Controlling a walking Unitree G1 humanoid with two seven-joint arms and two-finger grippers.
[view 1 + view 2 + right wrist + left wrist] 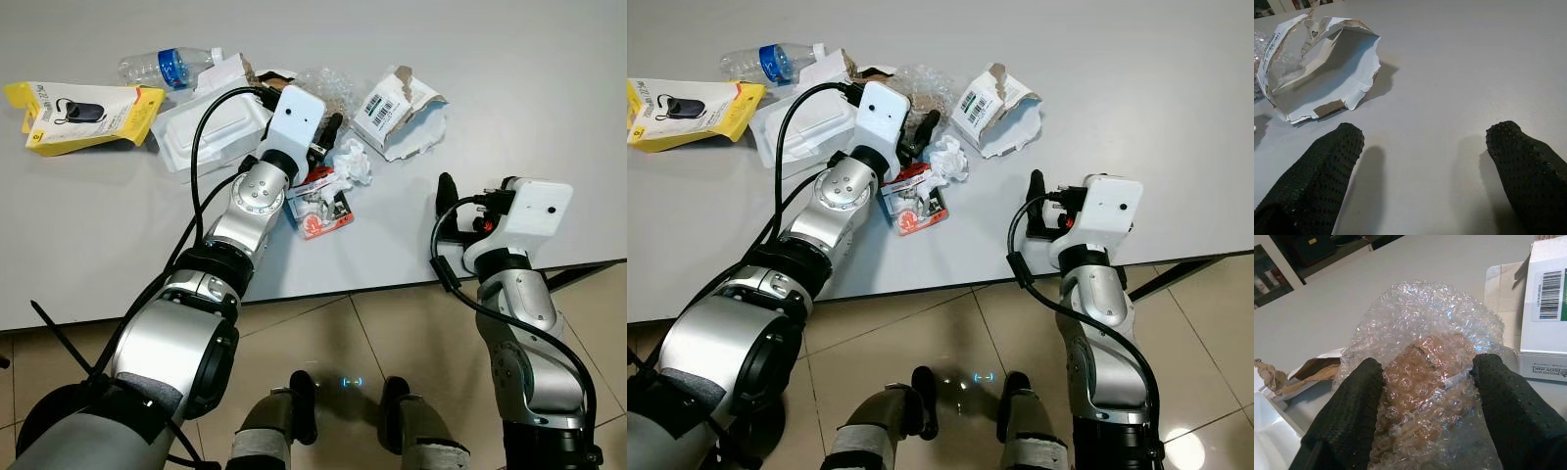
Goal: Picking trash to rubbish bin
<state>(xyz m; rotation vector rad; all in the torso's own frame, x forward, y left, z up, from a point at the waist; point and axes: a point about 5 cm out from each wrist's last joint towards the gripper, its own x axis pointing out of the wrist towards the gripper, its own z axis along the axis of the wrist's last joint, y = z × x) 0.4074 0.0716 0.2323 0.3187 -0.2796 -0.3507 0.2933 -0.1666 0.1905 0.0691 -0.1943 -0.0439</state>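
The left gripper [1425, 382] is closed partway onto a wad of bubble wrap [1422, 347] at upper centre of the grey table [509, 88], one black finger [1349, 416] pressed into each side of the wad; a brown item inside the wrap cannot be identified. The right gripper [1425, 171] hovers over the table's near edge at lower right, fingers spread wide and holding nothing, well apart from the torn white carton [400, 110]. In the head views the left wrist housing hides part of the bubble wrap; a plastic bottle [167, 67] and yellow package [83, 116] lie at upper left.
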